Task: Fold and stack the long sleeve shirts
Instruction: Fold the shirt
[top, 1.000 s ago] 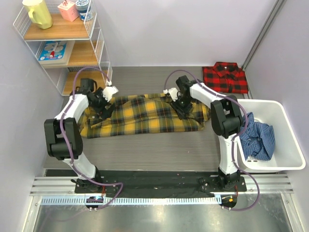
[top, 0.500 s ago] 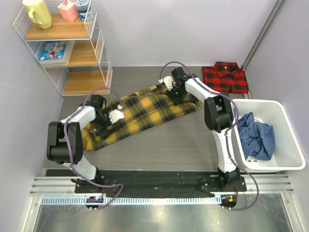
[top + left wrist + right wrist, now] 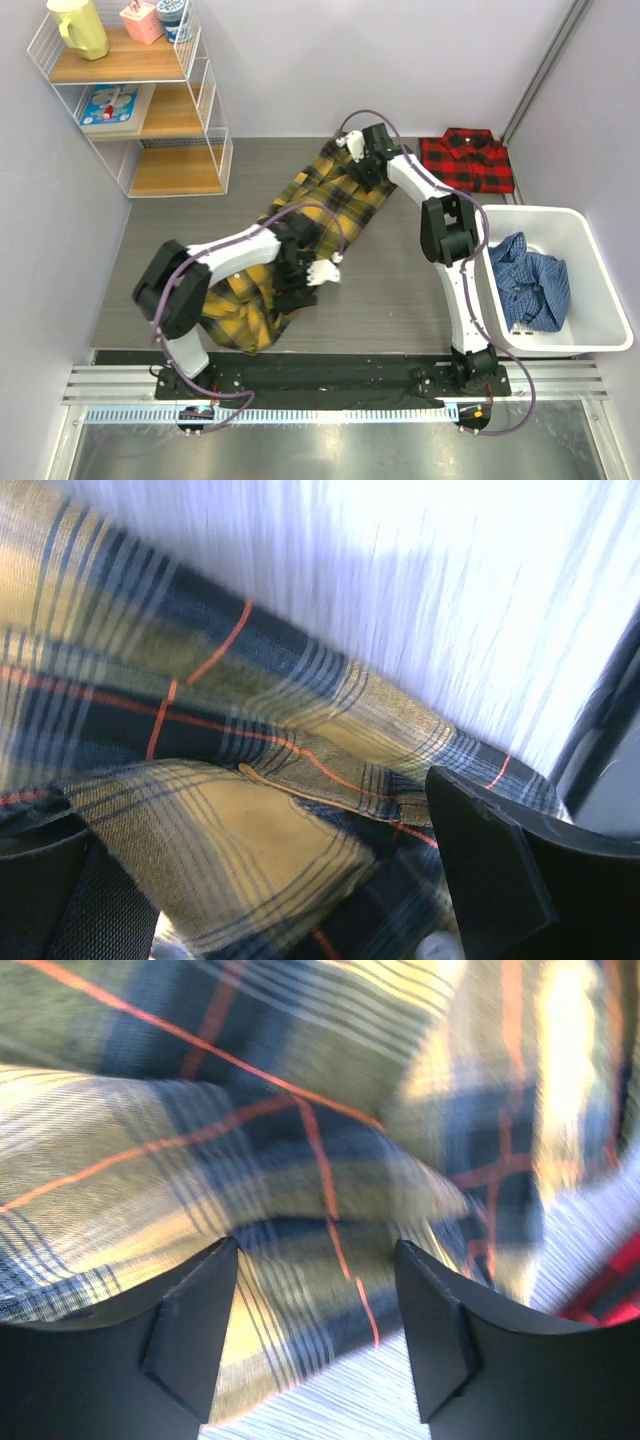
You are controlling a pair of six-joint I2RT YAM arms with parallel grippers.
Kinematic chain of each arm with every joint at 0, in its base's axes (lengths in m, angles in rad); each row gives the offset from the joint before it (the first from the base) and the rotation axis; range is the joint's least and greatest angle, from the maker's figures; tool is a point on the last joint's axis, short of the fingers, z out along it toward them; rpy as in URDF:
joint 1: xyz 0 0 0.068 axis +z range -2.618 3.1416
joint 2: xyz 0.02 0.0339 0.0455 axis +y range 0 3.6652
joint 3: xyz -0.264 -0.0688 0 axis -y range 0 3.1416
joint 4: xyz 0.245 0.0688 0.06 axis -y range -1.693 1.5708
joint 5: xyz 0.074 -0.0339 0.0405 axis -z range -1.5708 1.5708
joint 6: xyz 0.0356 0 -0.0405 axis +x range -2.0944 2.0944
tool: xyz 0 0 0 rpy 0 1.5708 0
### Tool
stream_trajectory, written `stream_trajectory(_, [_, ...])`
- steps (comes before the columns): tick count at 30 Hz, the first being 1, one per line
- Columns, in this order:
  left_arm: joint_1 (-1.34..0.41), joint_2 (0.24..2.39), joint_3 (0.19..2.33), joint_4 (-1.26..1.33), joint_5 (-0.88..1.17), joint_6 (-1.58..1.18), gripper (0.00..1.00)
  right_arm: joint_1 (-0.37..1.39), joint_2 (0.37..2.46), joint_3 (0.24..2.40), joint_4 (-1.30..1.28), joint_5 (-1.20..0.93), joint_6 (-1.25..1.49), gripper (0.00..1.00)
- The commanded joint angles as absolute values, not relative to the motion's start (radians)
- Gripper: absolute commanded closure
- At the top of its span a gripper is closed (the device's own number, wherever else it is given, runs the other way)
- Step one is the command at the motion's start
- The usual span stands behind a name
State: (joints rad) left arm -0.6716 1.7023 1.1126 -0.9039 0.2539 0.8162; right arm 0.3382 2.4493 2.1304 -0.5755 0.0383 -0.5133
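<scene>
Flannel, and a lot of it: the yellow shirt (image 3: 320,195) lies stretched on a slant from far centre, beside the folded red-and-black shirt (image 3: 465,160), down to near left. The right gripper (image 3: 362,165) is opening at its far end. The left gripper (image 3: 312,272) has a thick fold between widely set fingers; they do not bite. I'd pull it taut and low, then lay it flat before folding.

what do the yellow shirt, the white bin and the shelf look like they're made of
Yellow shirt: soft woven cloth, likely flannel; matte, it bunches in folds and the wrist views show the weave.
Bin: probably moulded plastic; smooth, white, rounded corners.
Shelf: thin white wire frame, probably coated metal, with wood-look boards; solid wood or laminate cannot be told.
</scene>
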Motion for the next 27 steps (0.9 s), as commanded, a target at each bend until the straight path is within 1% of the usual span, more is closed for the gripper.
stream_trajectory(1, [-0.773, 1.830, 1.270, -0.904, 0.343, 0.582, 0.00, 0.308, 2.280, 2.140, -0.575, 0.057, -0.471, 0.30])
stream_trajectory(4, [-0.778, 1.835, 1.342, -0.913, 0.362, 0.508, 0.00, 0.307, 2.191, 2.076, -0.626, 0.014, -0.434, 0.28])
stream_trajectory(6, [-0.759, 1.796, 1.336, -0.925, 0.309, 0.514, 0.00, 0.307, 2.129, 2.021, -0.662, -0.072, -0.402, 0.27])
stream_trajectory(8, [-0.724, 1.720, 1.289, -0.956, 0.278, 0.547, 0.00, 0.305, 2.096, 1.982, -0.692, -0.153, -0.390, 0.27])
stream_trajectory(10, [-0.651, 1.665, 1.241, -1.011, 0.233, 0.587, 0.00, 0.308, 2.059, 1.927, -0.709, -0.182, -0.361, 0.26])
stream_trajectory(13, [-0.569, 1.611, 1.180, -1.099, 0.196, 0.646, 0.00, 0.310, 2.045, 1.908, -0.762, -0.238, -0.344, 0.26])
stream_trajectory(15, [-0.531, 1.536, 1.145, -1.106, 0.175, 0.689, 0.00, 0.311, 2.045, 1.907, -0.810, -0.300, -0.327, 0.29])
stream_trajectory(18, [-0.519, 1.462, 1.063, -1.097, 0.086, 0.759, 0.00, 0.314, 2.040, 1.872, -0.842, -0.398, -0.295, 0.38])
stream_trajectory(19, [-0.512, 1.444, 1.052, -1.085, 0.074, 0.770, 0.00, 0.319, 2.031, 1.858, -0.847, -0.425, -0.272, 0.40])
stream_trajectory(21, [-0.497, 1.391, 1.040, -1.063, 0.112, 0.805, 0.00, 0.333, 2.023, 1.801, -0.844, -0.468, -0.247, 0.44])
stream_trajectory(22, [-0.500, 1.378, 1.039, -1.049, 0.138, 0.810, 0.00, 0.347, 2.025, 1.784, -0.844, -0.513, -0.239, 0.48])
stream_trajectory(24, [-0.503, 1.355, 1.080, -1.063, 0.196, 0.814, 0.00, 0.367, 2.031, 1.738, -0.839, -0.537, -0.236, 0.52])
stream_trajectory(27, [-0.520, 1.326, 1.141, -1.101, 0.339, 0.843, 0.00, 0.393, 2.055, 1.700, -0.806, -0.543, -0.236, 0.55])
